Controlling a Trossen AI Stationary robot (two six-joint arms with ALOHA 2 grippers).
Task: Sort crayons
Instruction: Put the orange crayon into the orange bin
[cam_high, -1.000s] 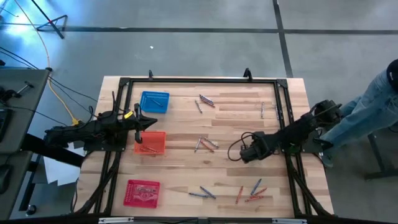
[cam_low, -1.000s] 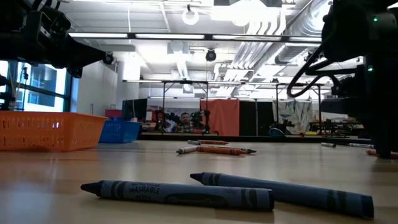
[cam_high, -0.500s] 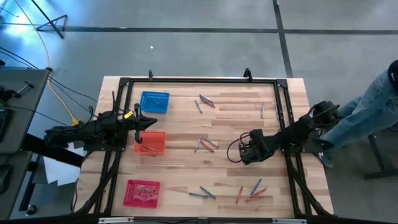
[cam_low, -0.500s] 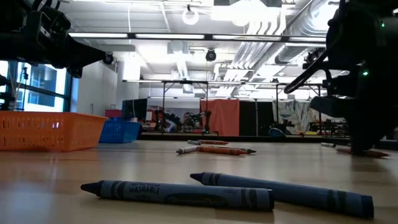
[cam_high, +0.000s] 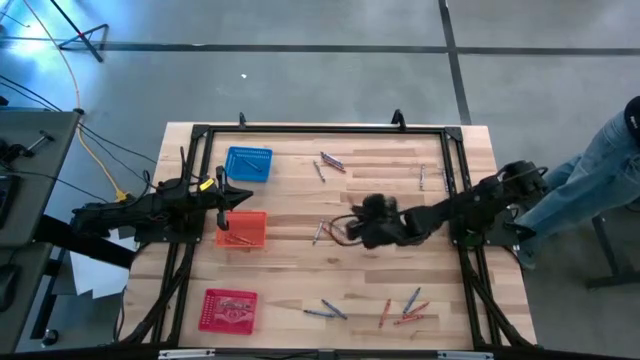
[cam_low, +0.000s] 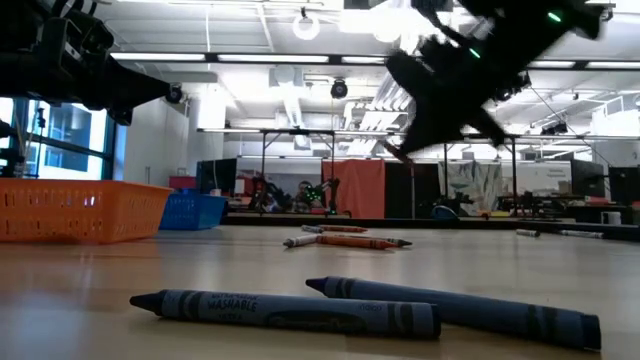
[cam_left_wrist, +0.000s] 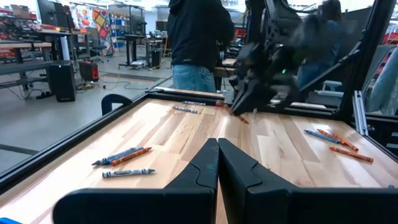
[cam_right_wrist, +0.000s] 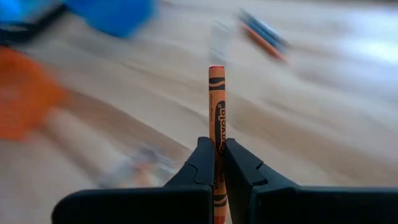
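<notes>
**Orange crayon in the right gripper, most of the sorting not yet done**

Carrying an orange crayon (cam_right_wrist: 216, 118), the right gripper (cam_high: 366, 226) hangs above the middle of the table (cam_high: 400, 200), its jaws clamped on the crayon's lower part so that the stick juts out forward between them. In the low view this arm is lifted clear of the wood. The left gripper (cam_left_wrist: 217, 163) waits over the orange basket (cam_high: 243, 229) at the left side, its jaws pressed together and holding nothing.

By my reading, the task is at an early stage. The red basket (cam_high: 229, 309) appears to hold some sticks, and a stick or two seem to lie in the orange basket, though they are too small to count; the blue basket (cam_high: 248, 163) holds a crayon. Many crayons lie loose on the wood: three near the far edge (cam_high: 330, 163), a few at the centre just beside the right gripper (cam_high: 322, 232), some by the right rail (cam_high: 423, 178), two bluish ones (cam_high: 327, 311) and a mixed cluster (cam_high: 405, 308) near the front edge. The held orange crayon presumably belongs in the orange basket, well apart from where the gripper now is.
</notes>
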